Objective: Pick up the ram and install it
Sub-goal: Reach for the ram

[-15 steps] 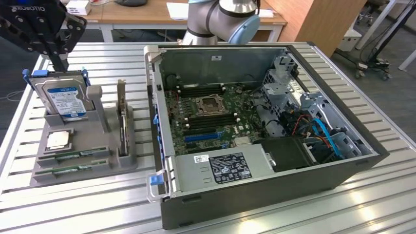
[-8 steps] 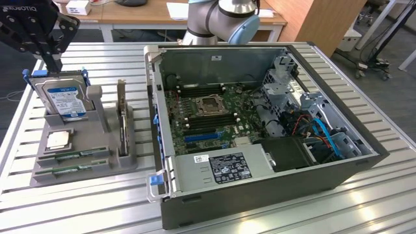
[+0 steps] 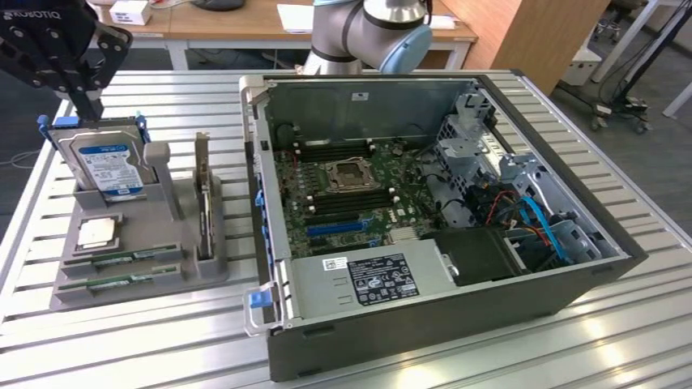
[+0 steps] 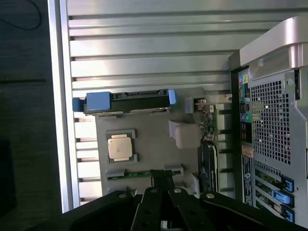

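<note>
Two green ram sticks (image 3: 121,258) (image 3: 108,282) stand on edge in slots at the front of a grey holder (image 3: 162,271) on the exterior view's left. My black gripper (image 3: 91,112) hangs well above the holder, in front of the hard drive, with its fingers shut on nothing. In the wrist view the shut fingertips (image 4: 161,179) overlap one ram stick (image 4: 137,174) in its slot. The open computer case (image 3: 433,267) lies beside the holder, with its motherboard memory slots (image 3: 357,197) exposed.
The holder also carries an upright blue-labelled hard drive (image 3: 108,166), a CPU chip (image 3: 96,233) and a dark expansion card (image 3: 202,194) on edge. All of it rests on a ribbed metal table (image 3: 130,340). The arm's base (image 3: 368,32) stands behind the case.
</note>
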You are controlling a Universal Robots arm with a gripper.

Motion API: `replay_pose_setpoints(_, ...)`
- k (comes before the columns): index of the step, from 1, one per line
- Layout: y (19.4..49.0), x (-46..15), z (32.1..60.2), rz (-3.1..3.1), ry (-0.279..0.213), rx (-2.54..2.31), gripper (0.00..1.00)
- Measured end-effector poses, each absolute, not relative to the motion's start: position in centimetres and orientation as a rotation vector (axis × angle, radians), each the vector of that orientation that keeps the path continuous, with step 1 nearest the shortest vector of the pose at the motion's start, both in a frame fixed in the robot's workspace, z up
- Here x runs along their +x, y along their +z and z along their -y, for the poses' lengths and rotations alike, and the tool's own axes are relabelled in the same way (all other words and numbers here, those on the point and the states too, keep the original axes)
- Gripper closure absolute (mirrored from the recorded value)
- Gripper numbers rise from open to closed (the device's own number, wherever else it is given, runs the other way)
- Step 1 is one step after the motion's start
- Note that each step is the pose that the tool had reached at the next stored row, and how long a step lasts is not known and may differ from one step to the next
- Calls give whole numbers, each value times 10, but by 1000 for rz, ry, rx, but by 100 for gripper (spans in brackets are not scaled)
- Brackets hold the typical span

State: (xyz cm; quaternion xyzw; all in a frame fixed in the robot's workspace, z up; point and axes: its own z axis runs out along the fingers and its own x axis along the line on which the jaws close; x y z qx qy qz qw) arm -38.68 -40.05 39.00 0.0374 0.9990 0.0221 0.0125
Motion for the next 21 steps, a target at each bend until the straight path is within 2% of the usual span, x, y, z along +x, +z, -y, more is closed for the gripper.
replay_pose_setpoints(21, 390, -387, 426, -3114, 69, 117, 90)
